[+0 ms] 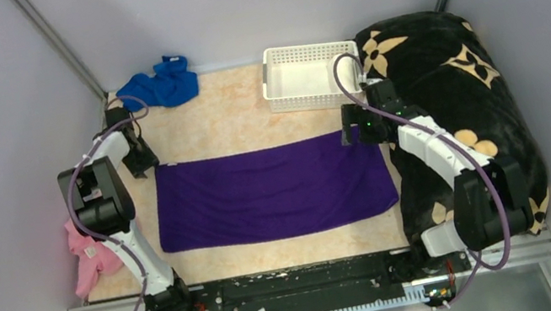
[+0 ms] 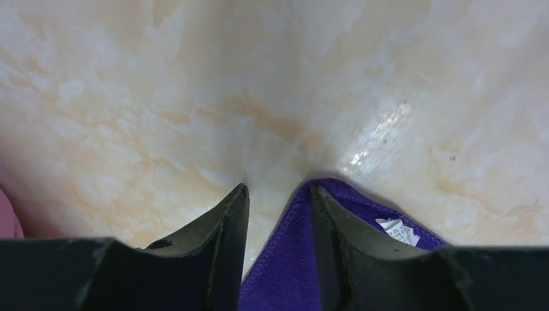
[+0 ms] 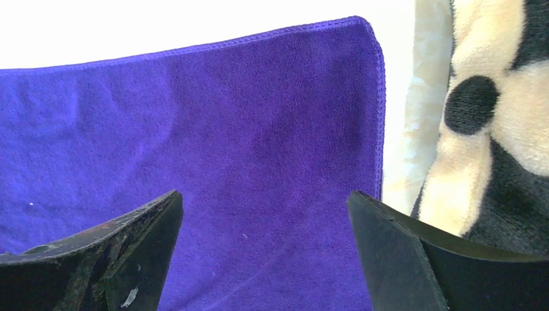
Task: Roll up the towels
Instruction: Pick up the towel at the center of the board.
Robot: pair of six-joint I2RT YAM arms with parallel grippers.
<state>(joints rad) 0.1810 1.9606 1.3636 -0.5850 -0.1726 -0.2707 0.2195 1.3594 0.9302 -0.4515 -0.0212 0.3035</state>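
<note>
Here, purple towel [image 1: 274, 192] flat, long axis left-right, left tool [image 2: 277, 214] narrowly straddling its corner, right tool [image 3: 265, 220] wide.

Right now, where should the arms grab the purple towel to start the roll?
Take the purple towel by a short end, probably the left one: it lies flat and spread lengthwise, and the left gripper already straddles its far-left corner edge from above.
</note>
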